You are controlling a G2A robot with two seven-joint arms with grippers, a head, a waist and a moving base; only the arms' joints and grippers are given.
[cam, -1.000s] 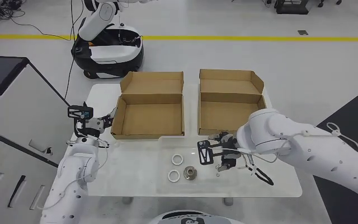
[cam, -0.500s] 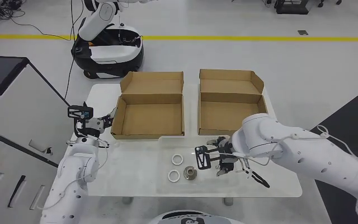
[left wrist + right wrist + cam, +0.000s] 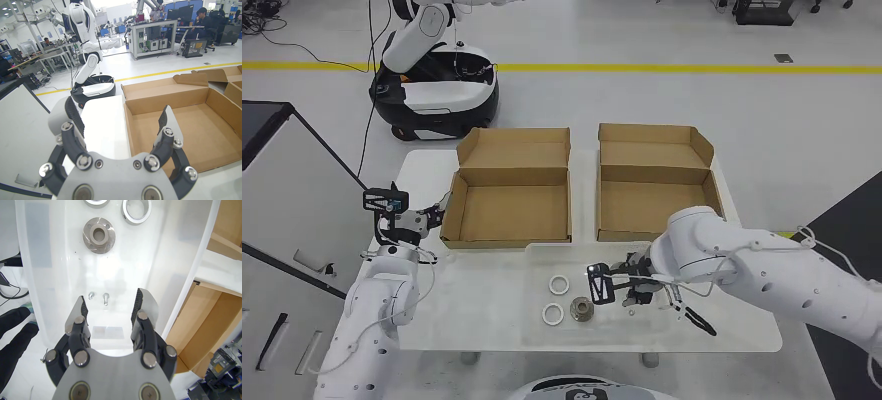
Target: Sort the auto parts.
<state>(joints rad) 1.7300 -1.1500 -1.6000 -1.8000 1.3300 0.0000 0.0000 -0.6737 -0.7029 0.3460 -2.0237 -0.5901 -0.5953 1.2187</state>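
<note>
two small bolts (image 3: 105, 298) lie in the clear plastic tray just ahead of the right gripper (image 3: 111, 295), inside the gap of its spread, empty jaws, their shanks roughly along its reach. the flange (image 3: 99, 235) sits farther ahead. the left gripper (image 3: 118, 103), also spread, is well apart from them.

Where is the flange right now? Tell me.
Top view: the flange lies near the front edge of the table, just right of the nearer ring, with the right gripper, jaws open, to its right.
</note>
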